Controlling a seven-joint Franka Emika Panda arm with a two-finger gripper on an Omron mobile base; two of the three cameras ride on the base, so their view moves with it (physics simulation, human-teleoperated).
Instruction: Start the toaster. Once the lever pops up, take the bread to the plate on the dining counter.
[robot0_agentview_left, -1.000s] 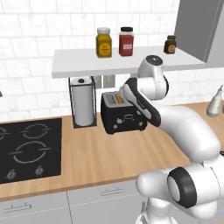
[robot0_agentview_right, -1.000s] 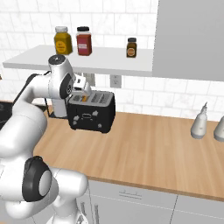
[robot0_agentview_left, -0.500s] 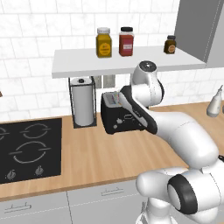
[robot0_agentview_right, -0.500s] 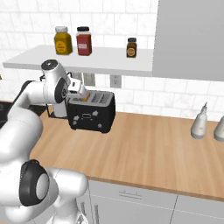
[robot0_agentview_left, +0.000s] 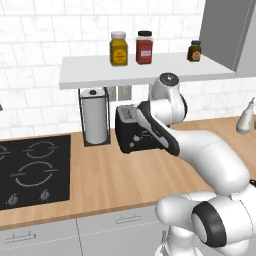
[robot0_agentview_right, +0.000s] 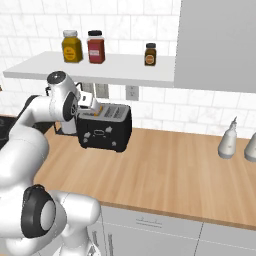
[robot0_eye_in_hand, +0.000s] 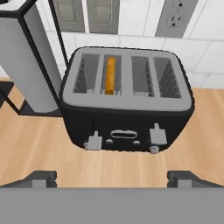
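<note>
Toaster (robot0_eye_in_hand: 127, 118), black with a grey four-slot top, stands on the wood worktop (robot0_agentview_right: 175, 170) against the tiled wall, below the white shelf (robot0_agentview_left: 145, 70). At its 9 o'clock in the hand view a paper-towel roll (robot0_eye_in_hand: 26, 65) stands in a black holder. Bread (robot0_eye_in_hand: 111, 74) sits upright in the second slot from the left. At 6 o'clock the gripper (robot0_eye_in_hand: 111, 177) hovers, spread wide and empty.

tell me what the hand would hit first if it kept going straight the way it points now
Probably the toaster. The open hand looks down at its front and top, with the bread sitting in the second slot from the left. The front panel with its levers looks nearest, though depth is hard to judge.
</note>
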